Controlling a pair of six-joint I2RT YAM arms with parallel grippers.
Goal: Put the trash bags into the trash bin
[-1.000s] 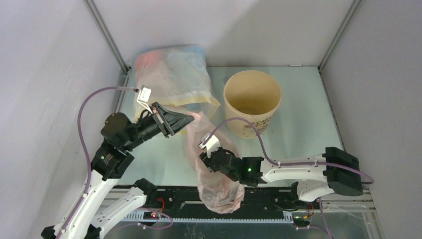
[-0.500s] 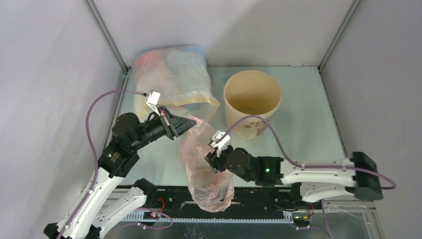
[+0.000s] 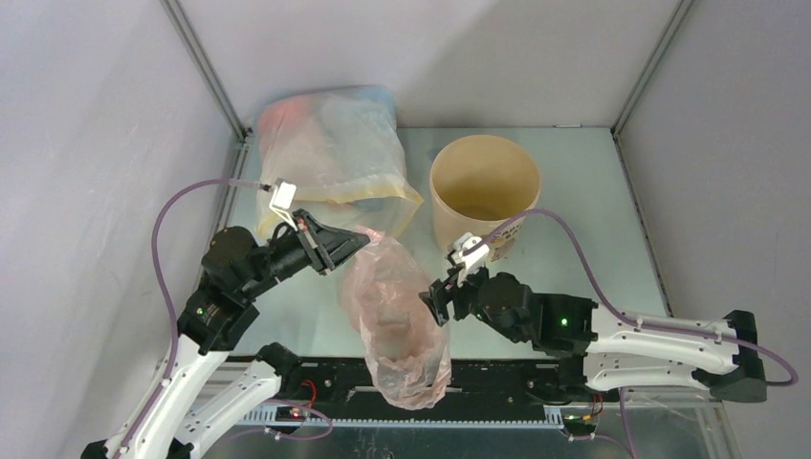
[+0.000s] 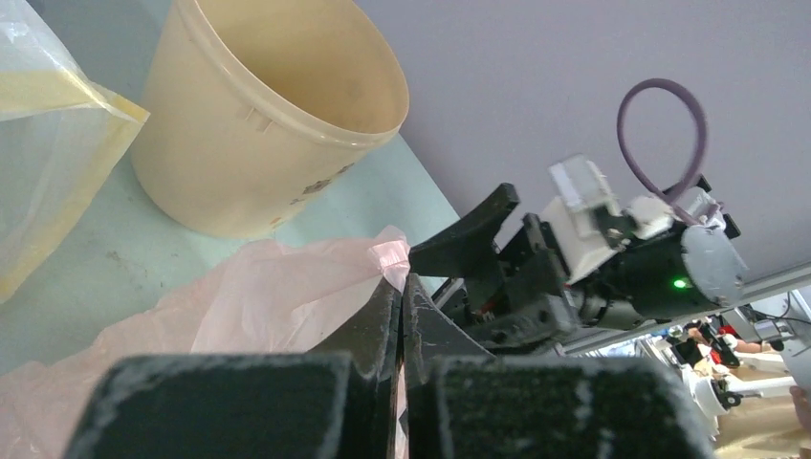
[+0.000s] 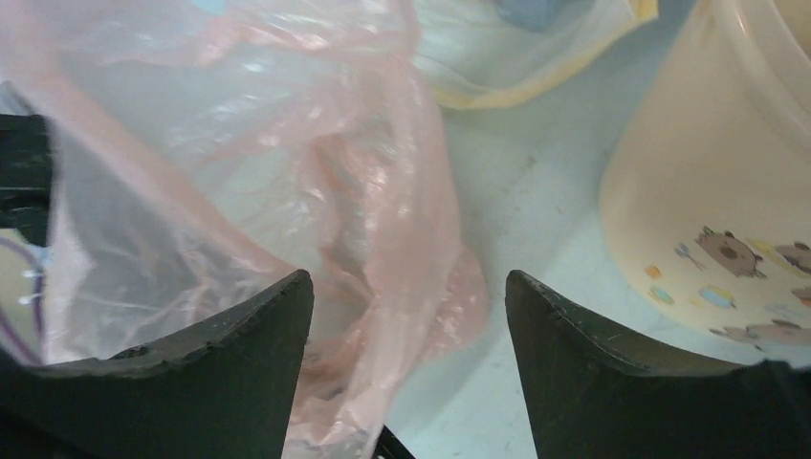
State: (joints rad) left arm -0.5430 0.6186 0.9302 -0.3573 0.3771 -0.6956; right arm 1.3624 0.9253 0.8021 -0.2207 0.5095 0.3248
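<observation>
bag status: the pale-pink bag [image 3: 392,316] hangs by its top corner from the left gripper [image 3: 359,239], whose fingers are pressed fully together on a fold of the film; the left wrist view shows that corner [image 4: 387,256] pinched at the very tips [image 4: 402,287]. from there the bag drapes down and toward the near edge of the table [image 3: 593,220], its lower end lying over the rail between the arm bases.

right gripper [image 3: 435,304]: at the bag's right side, about mid-height. its fingers stand wide apart and grip nothing. in the right wrist view [image 5: 406,287] crumpled pink film [image 5: 287,172] fills the space ahead of the gap and lies behind the left-hand finger. whether the pads touch it cannot be told.

bin [image 3: 478,244]: upright on the table, mouth open to the top, behind and to the right of the bag and clear of it. printed pictures show on its side [image 5: 727,253].

other item: a large clear sack [image 3: 325,143] with a yellow hem lies at the back left, just beside the bin.
</observation>
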